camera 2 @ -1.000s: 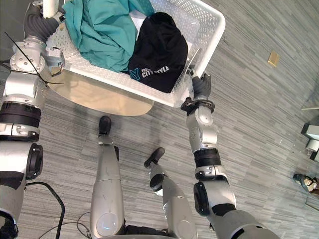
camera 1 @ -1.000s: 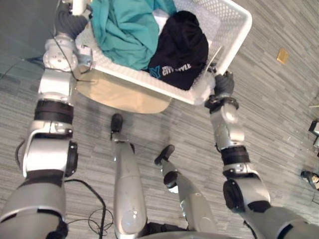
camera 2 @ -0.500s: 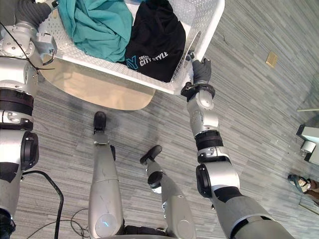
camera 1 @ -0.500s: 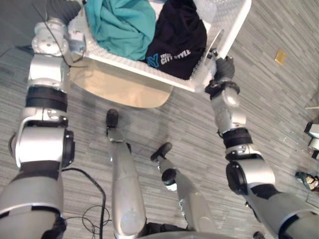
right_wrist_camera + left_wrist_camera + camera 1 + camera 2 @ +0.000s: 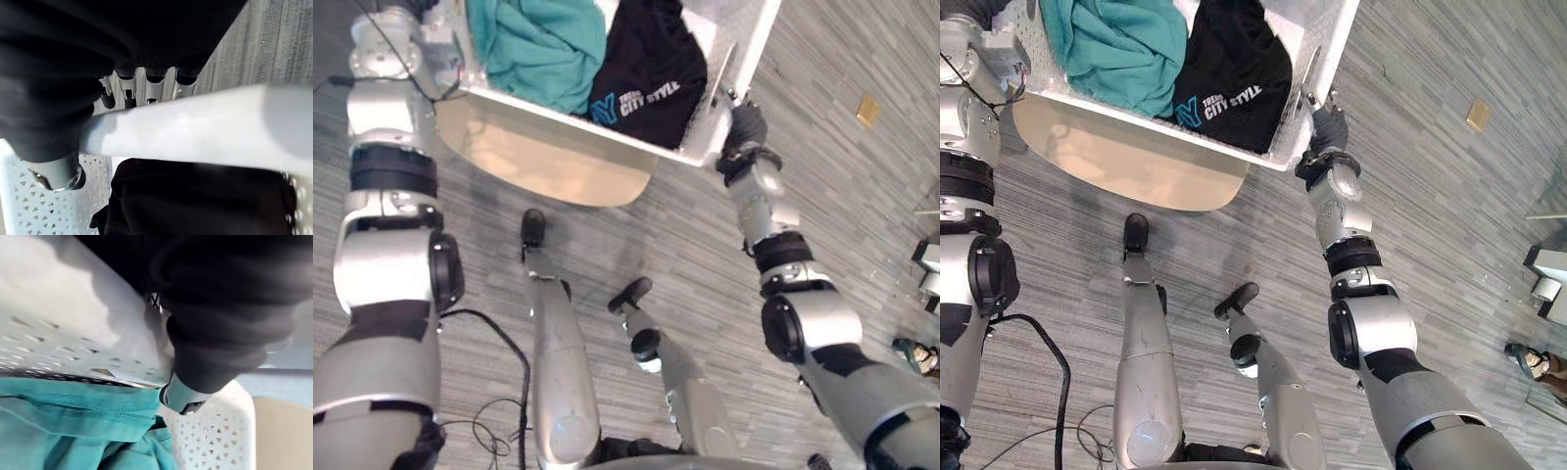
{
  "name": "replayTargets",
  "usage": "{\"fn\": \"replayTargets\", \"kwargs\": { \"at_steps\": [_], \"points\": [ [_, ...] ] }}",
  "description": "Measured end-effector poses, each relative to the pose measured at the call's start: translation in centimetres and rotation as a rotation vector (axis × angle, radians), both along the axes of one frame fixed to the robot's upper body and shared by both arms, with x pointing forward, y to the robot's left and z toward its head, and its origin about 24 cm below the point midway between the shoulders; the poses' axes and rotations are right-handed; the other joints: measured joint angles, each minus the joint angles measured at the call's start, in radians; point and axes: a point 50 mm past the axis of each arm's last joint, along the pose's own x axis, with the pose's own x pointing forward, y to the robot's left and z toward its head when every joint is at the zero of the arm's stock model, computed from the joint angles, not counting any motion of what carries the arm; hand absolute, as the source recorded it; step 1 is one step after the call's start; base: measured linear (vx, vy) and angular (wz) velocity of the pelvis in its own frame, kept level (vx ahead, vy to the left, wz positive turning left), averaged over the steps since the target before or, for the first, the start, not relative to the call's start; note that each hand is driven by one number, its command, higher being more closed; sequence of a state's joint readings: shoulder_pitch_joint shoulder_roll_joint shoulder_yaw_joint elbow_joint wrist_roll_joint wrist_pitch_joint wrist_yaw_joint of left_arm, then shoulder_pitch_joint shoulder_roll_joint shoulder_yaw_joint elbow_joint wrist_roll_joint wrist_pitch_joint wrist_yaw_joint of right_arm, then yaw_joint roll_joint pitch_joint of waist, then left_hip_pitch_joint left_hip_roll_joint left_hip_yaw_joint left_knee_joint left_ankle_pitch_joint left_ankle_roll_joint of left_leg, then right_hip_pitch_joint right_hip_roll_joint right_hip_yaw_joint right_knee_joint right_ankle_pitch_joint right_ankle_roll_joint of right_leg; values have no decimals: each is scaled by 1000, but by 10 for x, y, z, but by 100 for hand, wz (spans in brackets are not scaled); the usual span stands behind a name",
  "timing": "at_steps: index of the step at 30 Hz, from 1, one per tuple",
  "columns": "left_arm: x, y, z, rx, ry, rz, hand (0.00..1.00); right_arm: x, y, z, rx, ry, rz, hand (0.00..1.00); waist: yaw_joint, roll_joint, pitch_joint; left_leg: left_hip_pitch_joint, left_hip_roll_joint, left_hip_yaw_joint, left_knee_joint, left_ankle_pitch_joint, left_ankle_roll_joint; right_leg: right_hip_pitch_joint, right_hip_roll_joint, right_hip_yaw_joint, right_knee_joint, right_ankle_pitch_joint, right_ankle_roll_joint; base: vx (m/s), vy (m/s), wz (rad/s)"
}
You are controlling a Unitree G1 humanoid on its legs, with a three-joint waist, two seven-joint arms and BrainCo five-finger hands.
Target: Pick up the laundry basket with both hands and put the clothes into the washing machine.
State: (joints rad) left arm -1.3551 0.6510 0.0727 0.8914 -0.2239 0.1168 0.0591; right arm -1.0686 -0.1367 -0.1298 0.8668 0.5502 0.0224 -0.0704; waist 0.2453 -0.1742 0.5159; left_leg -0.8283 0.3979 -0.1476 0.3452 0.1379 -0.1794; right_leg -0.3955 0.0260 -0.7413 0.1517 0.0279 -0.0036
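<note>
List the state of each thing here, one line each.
Basket: held at both ends, loaded with clothes.
Teal garment: crumpled in the basket.
Black garment: crumpled in the basket, beside the teal one.
Left hand: thumb hooked over the basket's rim.
Right hand: fingers curled round the basket's rim.

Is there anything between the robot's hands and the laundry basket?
Nothing visible does. The right hand is curled round the rim of the laundry basket, and the left hand lies against its other end, beside the teal garment.
</note>
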Motion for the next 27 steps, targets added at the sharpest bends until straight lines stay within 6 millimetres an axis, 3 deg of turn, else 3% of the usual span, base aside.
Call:
{"fn": "replayTargets", "kwargs": {
  "at_steps": [3, 5, 7, 10, 14, 20, 24, 27],
  "points": [
    [1, 6, -9, -22, 35, 19, 0, -3, 4, -29, -5, 98, 56, 0, 23, 0, 0, 43, -1, 3, -15, 1, -1, 27, -10, -5, 19, -16, -4, 112, -29, 13],
    [0, 11, -16, -31, 41, 29, 0, -6, 6, -38, -11, 118, 84, 0, 26, 0, 0, 62, -8, 3, -21, 0, -1, 42, -19, -10, 36, -35, -5, 94, -36, 23],
    [-6, 19, -22, -19, 18, 45, 0, -9, 4, -51, -2, 149, 99, 0, 30, 0, 0, 99, -14, 13, -55, 2, -3, 58, -37, -11, 58, -63, 2, 69, -41, 23],
    [-23, 45, -26, 48, -6, 120, 0, -16, -3, -76, 1, 203, 108, 0, 46, 0, 0, 145, -15, 22, -64, 3, -5, 89, -45, -7, 86, -89, 1, 48, -36, 10],
    [-36, 61, -34, 95, -6, 151, 0, -24, -17, -96, -9, 246, 107, 0, 48, 0, 0, 189, -18, 29, -70, 2, -5, 121, -60, -7, 119, -117, 2, 35, -27, 11],
    [-48, 55, -54, 145, -37, 109, 0, -34, -43, -97, -43, 202, 52, 0, 49, 0, -1, 254, -20, 58, -103, 0, -1, 151, -79, 5, 149, -141, 0, 5, -6, 2],
    [-56, 52, -53, 152, -85, 99, 0, -41, -55, -101, -54, 192, 25, 0, 62, 0, -2, 301, -28, 76, -121, -1, -1, 174, -96, 14, 168, -159, 6, 31, -11, 4],
    [-77, 56, -58, 152, -159, 113, 0, -55, -61, -105, -32, 150, 13, 0, 66, 2, -23, 358, -34, 92, -118, -18, 0, 225, -103, 30, 167, -173, 19, 62, -18, 6]
  ]
}}
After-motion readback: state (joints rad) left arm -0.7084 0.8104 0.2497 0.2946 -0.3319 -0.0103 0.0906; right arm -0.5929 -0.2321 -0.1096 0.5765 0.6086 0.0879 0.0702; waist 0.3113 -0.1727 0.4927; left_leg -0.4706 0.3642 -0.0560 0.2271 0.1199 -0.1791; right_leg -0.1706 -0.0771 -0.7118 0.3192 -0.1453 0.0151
